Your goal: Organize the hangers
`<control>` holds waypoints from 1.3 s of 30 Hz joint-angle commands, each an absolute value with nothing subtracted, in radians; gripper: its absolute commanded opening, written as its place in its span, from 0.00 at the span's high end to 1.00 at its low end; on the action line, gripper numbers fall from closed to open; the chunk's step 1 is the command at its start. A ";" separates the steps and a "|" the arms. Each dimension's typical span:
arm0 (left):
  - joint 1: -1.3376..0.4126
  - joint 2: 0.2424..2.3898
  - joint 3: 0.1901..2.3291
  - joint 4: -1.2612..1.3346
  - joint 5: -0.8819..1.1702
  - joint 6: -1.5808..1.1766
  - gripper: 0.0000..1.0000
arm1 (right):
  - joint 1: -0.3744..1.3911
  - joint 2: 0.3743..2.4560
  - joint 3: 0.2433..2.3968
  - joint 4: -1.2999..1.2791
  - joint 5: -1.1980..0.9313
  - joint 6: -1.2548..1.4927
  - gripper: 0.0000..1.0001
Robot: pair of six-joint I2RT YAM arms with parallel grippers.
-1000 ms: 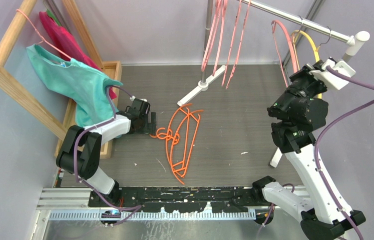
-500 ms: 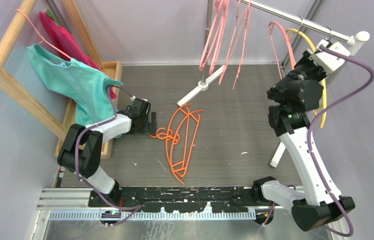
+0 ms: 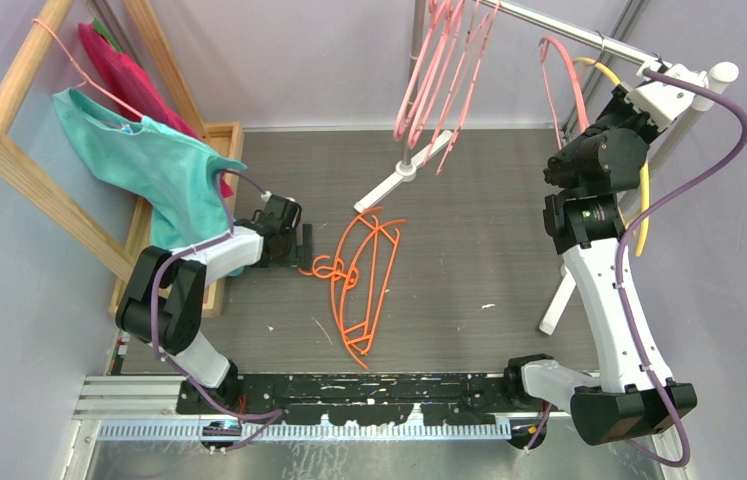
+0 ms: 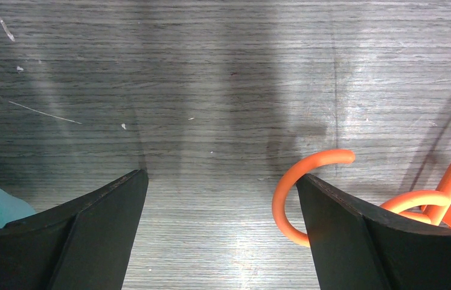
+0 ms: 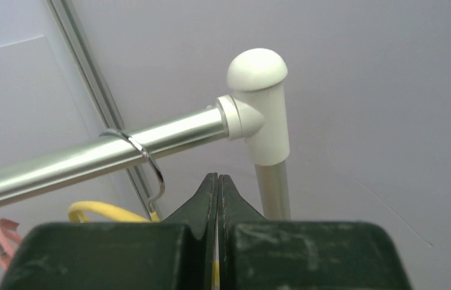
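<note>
Several orange hangers (image 3: 364, 280) lie tangled on the table. My left gripper (image 3: 301, 247) rests open just left of them; in the left wrist view one orange hook (image 4: 307, 187) curls against the inside of my right finger (image 4: 355, 235), the gap of the left gripper (image 4: 223, 223) holding nothing. Pink hangers (image 3: 439, 70) hang on the metal rod (image 3: 569, 30), one more pink hanger (image 3: 567, 80) farther right. My right gripper (image 5: 217, 178) is raised near the rod's end, shut on the yellow hanger (image 3: 642, 190), whose wire hook (image 5: 144, 157) sits over the rod (image 5: 60, 166).
A wooden frame (image 3: 29, 180) at the left carries a teal cloth (image 3: 149, 160) on a thin pink hanger. The rack's white foot (image 3: 399, 180) stands behind the orange pile. The rod's white end post (image 5: 268, 133) is just right of my right fingers.
My right arm has moved the yellow hanger toward the rod's right end. The pink hangers have swung a little. The left arm has stayed put.
</note>
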State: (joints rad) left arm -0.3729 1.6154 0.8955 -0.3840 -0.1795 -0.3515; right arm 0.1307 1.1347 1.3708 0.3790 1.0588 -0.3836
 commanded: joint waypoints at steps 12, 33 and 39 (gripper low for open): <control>-0.376 1.612 0.921 -0.396 -0.210 -0.350 0.02 | 0.040 1.210 1.472 0.190 0.750 -0.207 0.99; -0.376 1.594 0.917 -0.388 -0.227 -0.343 0.02 | 0.040 1.329 1.572 0.077 0.323 -0.022 0.99; -0.377 1.591 0.917 -0.381 -0.226 -0.338 0.02 | 0.069 1.374 1.609 0.069 0.230 0.039 0.99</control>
